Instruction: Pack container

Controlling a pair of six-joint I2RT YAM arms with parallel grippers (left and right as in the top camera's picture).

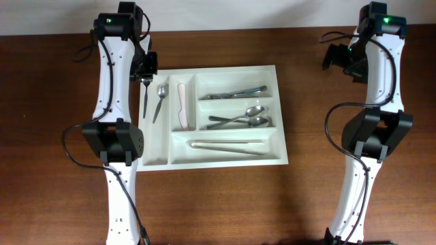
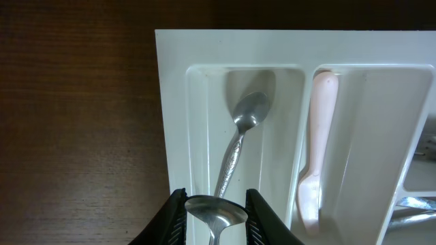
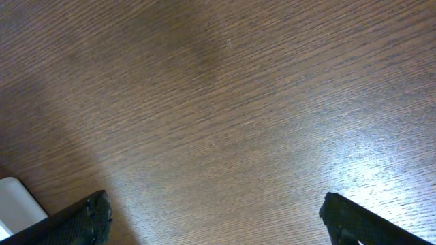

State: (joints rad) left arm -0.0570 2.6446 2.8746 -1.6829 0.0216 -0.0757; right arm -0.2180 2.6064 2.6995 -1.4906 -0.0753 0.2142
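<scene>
Left wrist view: left hand (image 2: pixel 215 201) pinches a spoon (image 2: pixel 216 216) by its bowl above the nine o'clock slot of the tray (image 2: pixel 170 102), where a second spoon (image 2: pixel 240 136) lies. Released askew, it could catch the rim or tumble onto the table (image 2: pixel 68 122). Right hand (image 3: pixel 214 204) hangs spread, empty.

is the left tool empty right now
No, the left tool is shut on a spoon, pinching its bowl over the white tray.
</scene>
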